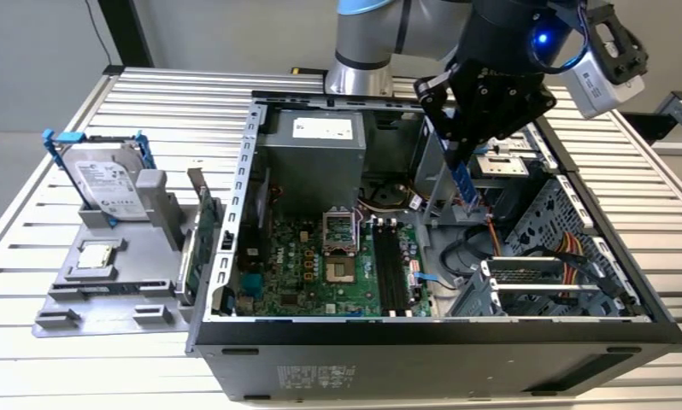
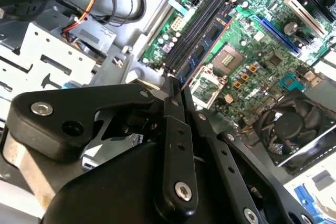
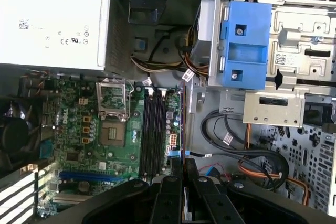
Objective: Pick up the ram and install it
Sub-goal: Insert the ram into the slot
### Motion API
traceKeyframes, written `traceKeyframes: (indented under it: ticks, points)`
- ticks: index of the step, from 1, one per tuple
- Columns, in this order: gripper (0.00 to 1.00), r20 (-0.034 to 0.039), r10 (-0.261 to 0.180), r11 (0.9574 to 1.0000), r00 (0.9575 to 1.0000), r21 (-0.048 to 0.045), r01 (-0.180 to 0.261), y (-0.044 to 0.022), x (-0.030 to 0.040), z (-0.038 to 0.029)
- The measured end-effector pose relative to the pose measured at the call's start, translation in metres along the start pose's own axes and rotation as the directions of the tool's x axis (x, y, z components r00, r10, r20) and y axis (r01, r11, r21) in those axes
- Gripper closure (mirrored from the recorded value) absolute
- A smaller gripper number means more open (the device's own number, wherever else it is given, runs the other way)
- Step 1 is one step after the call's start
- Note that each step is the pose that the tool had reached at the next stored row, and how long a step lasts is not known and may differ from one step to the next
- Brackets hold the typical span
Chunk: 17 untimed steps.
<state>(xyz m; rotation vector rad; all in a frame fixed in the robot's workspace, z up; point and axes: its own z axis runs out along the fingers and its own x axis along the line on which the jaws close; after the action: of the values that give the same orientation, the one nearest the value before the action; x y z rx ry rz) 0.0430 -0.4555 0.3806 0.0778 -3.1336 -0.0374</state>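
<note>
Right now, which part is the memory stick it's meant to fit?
Find the open black computer case, then the black gripper hanging above its middle. The long, thin blue-green circuit-board stick pinched there is the ram, held over the open case, unlike the bracketed green card outside.

Exterior view: high, oblique look down at the bench (image 1: 44, 376) and the whole open computer case (image 1: 432, 342), arm at the far side. First wrist view: close, straight down past the claw (image 3: 183, 174) into the case. Second wrist view: close, tilted, from behind the claw (image 2: 177, 92). All three share the motherboard (image 1: 318, 273) (image 2: 262, 35) (image 3: 79, 135) and its black slots (image 1: 389, 269) (image 2: 197, 30) (image 3: 153, 129).
</note>
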Motion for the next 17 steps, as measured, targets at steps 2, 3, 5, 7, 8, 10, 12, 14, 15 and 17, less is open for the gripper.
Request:
traceKeyframes:
  ticks: [2,3,5,7,8,10,12,14,15,17]
  points:
    - [1.00,0.0000,0.004,1.0000,1.0000,0.0001,-0.004,0.0000,-0.0004,0.0007]
    - [1.00,0.0001,0.005,1.0000,1.0000,0.0001,-0.005,-0.0001,-0.0005,0.0010]
    - [1.00,0.0002,0.009,1.0000,1.0000,0.0002,-0.009,-0.0001,-0.0008,0.0017]
    - [1.00,0.0002,0.012,0.9999,0.9999,0.0003,-0.012,-0.0001,-0.0012,0.0021]
    - [1.00,0.0003,0.014,0.9999,0.9999,0.0002,-0.014,-0.0002,-0.0014,0.0023]
    - [1.00,0.0004,0.017,0.9999,0.9999,0.0002,-0.017,-0.0002,-0.0017,0.0028]
    - [1.00,0.0005,0.021,0.9998,0.9998,0.0002,-0.021,-0.0002,-0.0020,0.0033]
    - [1.00,0.0006,0.024,0.9997,0.9997,0.0001,-0.024,-0.0002,-0.0023,0.0038]
    - [1.00,0.0006,0.025,0.9997,0.9997,0.0002,-0.025,-0.0002,-0.0024,0.0040]
    - [1.00,0.0007,0.028,0.9996,0.9996,0.0001,-0.028,-0.0002,-0.0028,0.0046]
